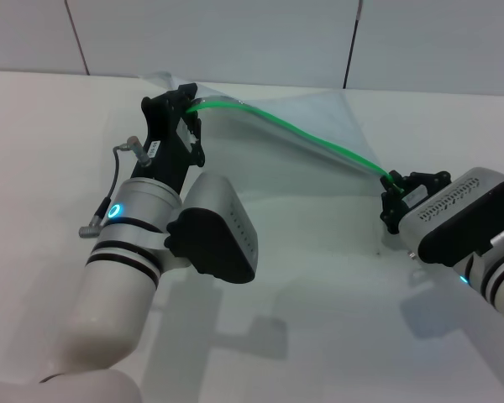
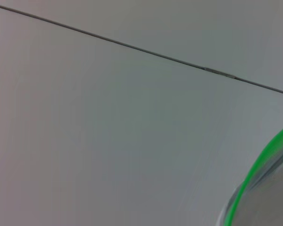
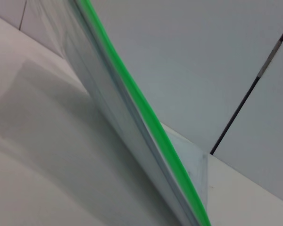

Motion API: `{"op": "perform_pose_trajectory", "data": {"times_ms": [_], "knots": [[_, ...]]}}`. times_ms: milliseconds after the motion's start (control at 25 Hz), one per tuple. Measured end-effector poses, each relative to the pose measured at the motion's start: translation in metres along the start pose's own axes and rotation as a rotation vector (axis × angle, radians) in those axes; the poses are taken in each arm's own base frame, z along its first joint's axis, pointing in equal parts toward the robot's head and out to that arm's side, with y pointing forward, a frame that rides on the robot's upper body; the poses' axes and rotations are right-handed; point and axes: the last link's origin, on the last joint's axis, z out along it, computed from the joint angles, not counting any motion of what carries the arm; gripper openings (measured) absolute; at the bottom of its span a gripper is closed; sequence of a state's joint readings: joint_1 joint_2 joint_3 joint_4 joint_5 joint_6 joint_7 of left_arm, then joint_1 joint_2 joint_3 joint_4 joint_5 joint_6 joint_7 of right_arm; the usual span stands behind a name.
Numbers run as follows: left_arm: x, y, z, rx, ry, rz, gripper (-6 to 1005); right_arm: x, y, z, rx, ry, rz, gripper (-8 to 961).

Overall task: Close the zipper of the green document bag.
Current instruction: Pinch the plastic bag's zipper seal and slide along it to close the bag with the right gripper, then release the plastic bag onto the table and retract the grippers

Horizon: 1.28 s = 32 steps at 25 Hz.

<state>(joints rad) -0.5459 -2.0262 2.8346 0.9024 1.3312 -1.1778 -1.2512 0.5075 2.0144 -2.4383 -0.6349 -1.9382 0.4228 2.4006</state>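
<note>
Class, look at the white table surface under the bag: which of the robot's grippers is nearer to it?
Right. The right gripper holds the zipper at its low end near the table; the left gripper holds the raised end higher up.

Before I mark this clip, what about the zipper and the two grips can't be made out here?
- Slider tab: too small to find along the zipper in the head view; both wrist views cut the strip off at their edges.
- Left gripper: fingers overlap the strip's end, contact hidden.
- Right gripper: fingers meet the green end, but its grip is hidden by them.
- Green document bag: whether its mouth is open or sealed is unreadable.
</note>
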Motion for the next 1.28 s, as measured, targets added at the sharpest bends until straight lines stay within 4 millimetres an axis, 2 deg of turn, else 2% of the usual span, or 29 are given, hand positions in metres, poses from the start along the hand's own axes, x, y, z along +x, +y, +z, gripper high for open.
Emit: {"op": "perform_pose_trajectory", "data": {"times_ms": [440, 680, 920, 1160, 1280], "knots": [[-0.001, -0.005, -0.002, 0.04, -0.003, -0.047, 72, -0.011, 0.005, -0.001, 0.005, -0.038, 0.029, 77], [0.004, -0.008, -0.003, 0.056, 0.023, -0.09, 73, -0.015, 0.007, -0.001, 0.002, -0.053, 0.03, 138], [0.005, -0.01, -0.003, 0.07, 0.032, -0.1, 73, -0.015, 0.004, -0.005, 0.035, -0.075, 0.047, 259], [0.004, -0.011, -0.003, 0.075, 0.034, -0.107, 162, -0.016, 0.003, -0.006, 0.049, -0.088, 0.052, 393], [0.004, -0.013, -0.003, 0.089, 0.031, -0.113, 307, -0.017, 0.002, -0.008, 0.063, -0.104, 0.055, 494]]}}
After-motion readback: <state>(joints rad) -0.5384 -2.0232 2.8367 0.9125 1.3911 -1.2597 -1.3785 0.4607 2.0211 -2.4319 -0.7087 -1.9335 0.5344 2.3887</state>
